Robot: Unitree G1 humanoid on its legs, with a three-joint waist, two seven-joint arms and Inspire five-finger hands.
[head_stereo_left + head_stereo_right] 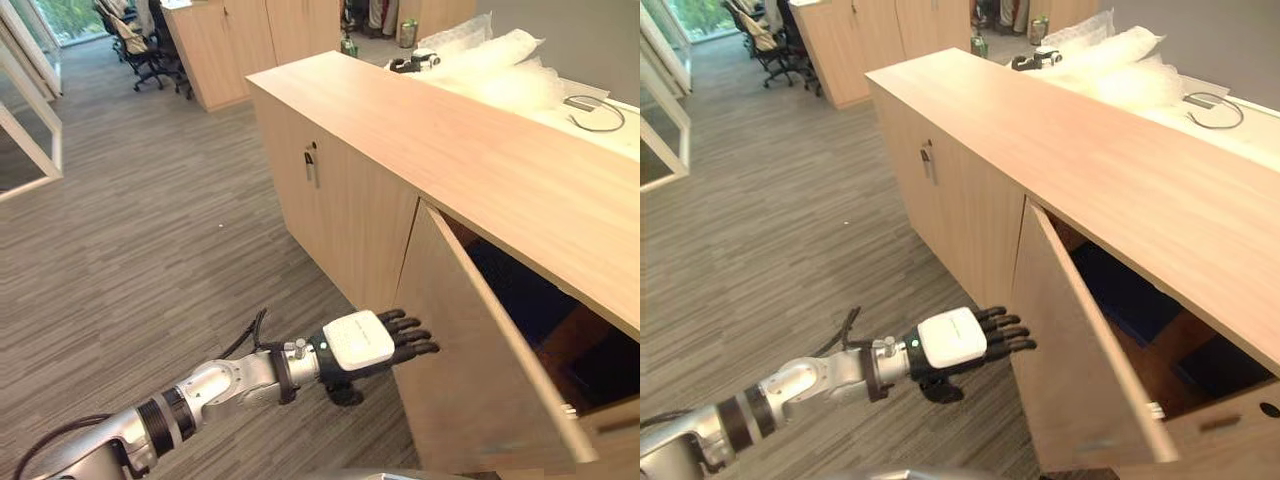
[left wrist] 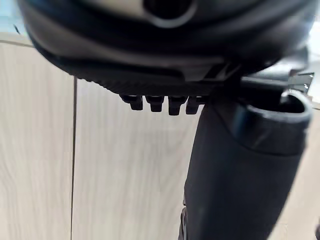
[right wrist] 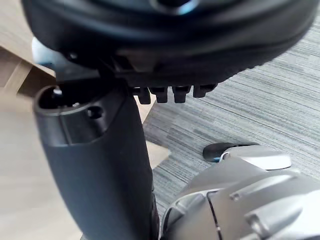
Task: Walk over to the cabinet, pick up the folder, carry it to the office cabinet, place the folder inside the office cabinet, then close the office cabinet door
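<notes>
One long pale-wood office cabinet [image 1: 480, 150] runs across grey striped carpet [image 1: 150, 230], its door [image 1: 470, 370] standing ajar. Dark blue shapes inside may be the folder [image 1: 1120, 290]; hard to tell. The left hand [image 1: 375, 342], fingers straight and empty, meets the door's outer face. The right wrist view catches the right hand [image 3: 100, 165], relaxed and holding nothing

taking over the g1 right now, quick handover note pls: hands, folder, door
Left robot hand: open, fingers straight, at the outer face of the office cabinet door; I cannot tell whether it touches.
Right robot hand: open, holding nothing.
Neither hand holds the folder; it is likely the dark blue shape inside the office cabinet.
Done: folder apparently placed inside.
Left: the door stands ajar, so push it shut with the left robot hand.
</notes>
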